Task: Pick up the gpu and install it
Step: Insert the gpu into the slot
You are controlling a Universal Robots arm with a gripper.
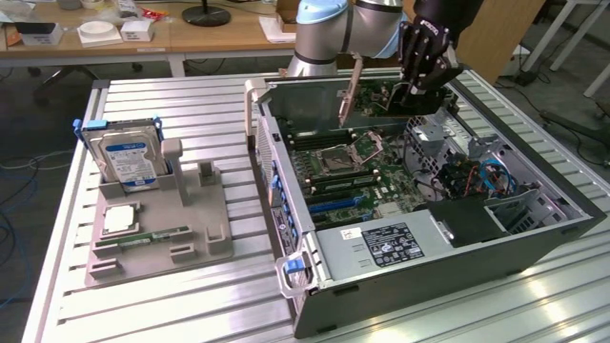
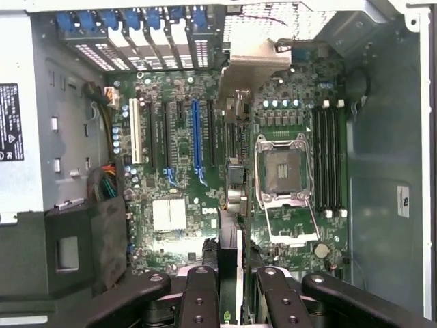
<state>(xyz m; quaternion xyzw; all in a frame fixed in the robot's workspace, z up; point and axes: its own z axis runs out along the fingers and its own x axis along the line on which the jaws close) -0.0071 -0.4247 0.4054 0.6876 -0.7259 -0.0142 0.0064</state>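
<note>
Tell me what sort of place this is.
Probably a robotics lab or workshop for computer assembly: a robot arm holds the gpu over an open computer case on a slatted metal table, a hard drive stands in a grey fixture, and wooden desks sit behind.

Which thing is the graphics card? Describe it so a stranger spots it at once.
Start at the open computer case on the table. Over its motherboard hangs the black tool, clamped on the graphics card. It is the thin board held on edge with a metal bracket at one end, unlike the boxy blue-labelled hard drive on the grey stand.
</note>
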